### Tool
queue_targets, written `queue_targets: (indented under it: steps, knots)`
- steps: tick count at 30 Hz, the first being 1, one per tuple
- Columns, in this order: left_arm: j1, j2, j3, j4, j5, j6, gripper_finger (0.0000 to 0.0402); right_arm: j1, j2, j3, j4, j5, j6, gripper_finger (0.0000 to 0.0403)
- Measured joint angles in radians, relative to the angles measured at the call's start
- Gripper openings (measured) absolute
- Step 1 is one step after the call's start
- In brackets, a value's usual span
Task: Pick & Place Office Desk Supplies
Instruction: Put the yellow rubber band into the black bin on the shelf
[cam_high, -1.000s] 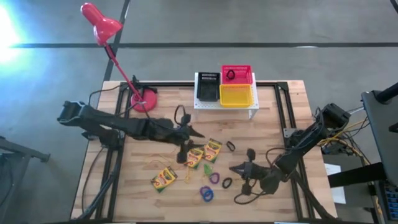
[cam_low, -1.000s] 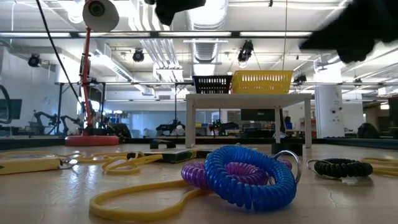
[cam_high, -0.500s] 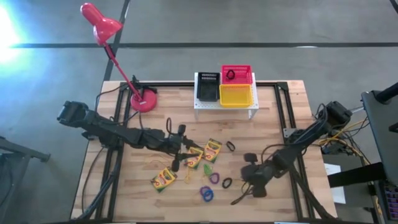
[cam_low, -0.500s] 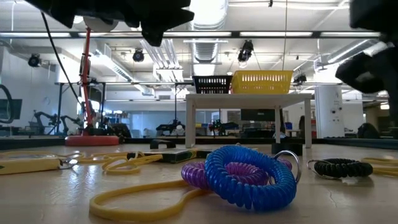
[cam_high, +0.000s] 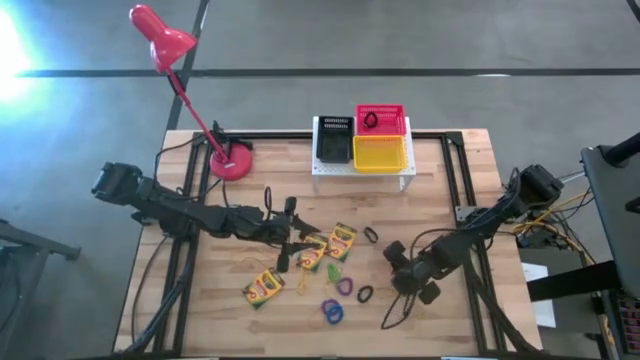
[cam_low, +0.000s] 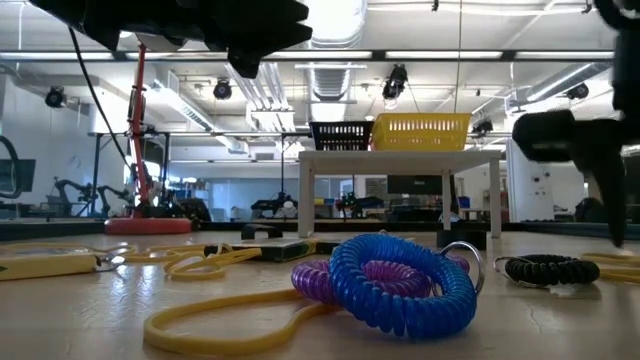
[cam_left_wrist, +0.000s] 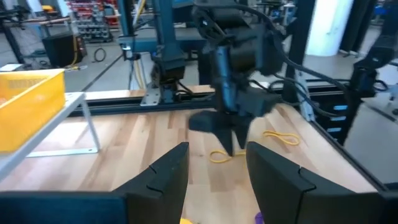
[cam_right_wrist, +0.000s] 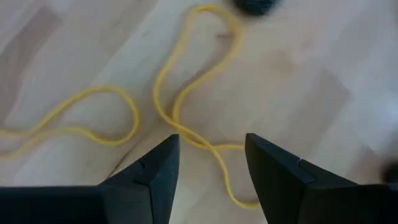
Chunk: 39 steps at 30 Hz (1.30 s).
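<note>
Both pincers, left (cam_high: 291, 243) and right (cam_high: 392, 262), open, empty, the left raised, the right low.

My wooden table (cam_high: 460, 160) carries: red lamp base (cam_high: 231, 160) at 10 o'clock; white stand (cam_high: 405, 172) at 12, bearing a black basket (cam_high: 334, 148), a red basket (cam_high: 381, 120) and a yellow basket (cam_high: 381, 153); three crayon boxes (cam_high: 264, 287) centre towards 7; a black ring (cam_high: 371, 235) at centre and another black ring (cam_high: 365, 294) at 5; purple ring (cam_high: 344, 285) and blue rings (cam_high: 332, 311) at 6; yellow rubber bands (cam_right_wrist: 118, 106) at 4.
</note>
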Motion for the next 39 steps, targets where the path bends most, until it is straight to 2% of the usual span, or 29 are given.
queue_targets:
  steps: [5,11,14,18,21,23,26,30,33,36,39]
  knots:
    - [0.009,0.0,0.0,0.008,-0.003,-0.018,0.0163,-0.035,0.05,0.0,-0.003,-0.091,-0.086,0.0143]
    - [0.012,0.0,0.0,0.035,-0.007,-0.017,0.0163,-0.053,0.097,0.004,-0.004,-0.122,-0.073,0.0056]
    - [0.015,0.0,0.0,0.042,-0.007,-0.013,0.0163,-0.054,0.087,0.002,-0.001,-0.116,0.005,0.0017]
    - [0.015,0.0,0.0,0.048,-0.007,-0.013,0.0163,-0.055,0.022,-0.025,0.042,-0.098,0.17,0.001]
    - [0.015,0.0,0.0,0.051,-0.007,-0.014,0.0163,-0.054,-0.041,-0.096,0.248,0.007,0.316,0.0009]
    - [0.015,0.0,0.0,0.053,-0.007,-0.018,0.0163,-0.054,-0.082,-0.16,0.472,0.109,0.388,0.0009]
    - [0.013,0.0,0.0,0.057,-0.006,-0.029,0.0163,-0.054,-0.096,-0.266,0.839,0.289,0.406,0.0008]
    - [-0.002,0.0,0.008,0.061,-0.005,-0.033,0.0163,-0.054,-0.074,-0.362,1.382,0.552,0.249,0.0008]
    - [-0.009,0.0,0.018,0.062,-0.002,-0.022,0.0163,-0.058,-0.033,-0.389,1.652,0.717,0.071,0.0008]
    - [-0.01,0.0,0.023,0.078,-0.003,-0.011,0.0163,-0.062,-0.008,-0.388,1.832,0.844,-0.085,0.0008]
    - [-0.01,0.0,0.023,0.089,-0.002,-0.006,0.0163,-0.076,0.001,-0.361,1.882,0.927,-0.16,0.0008]
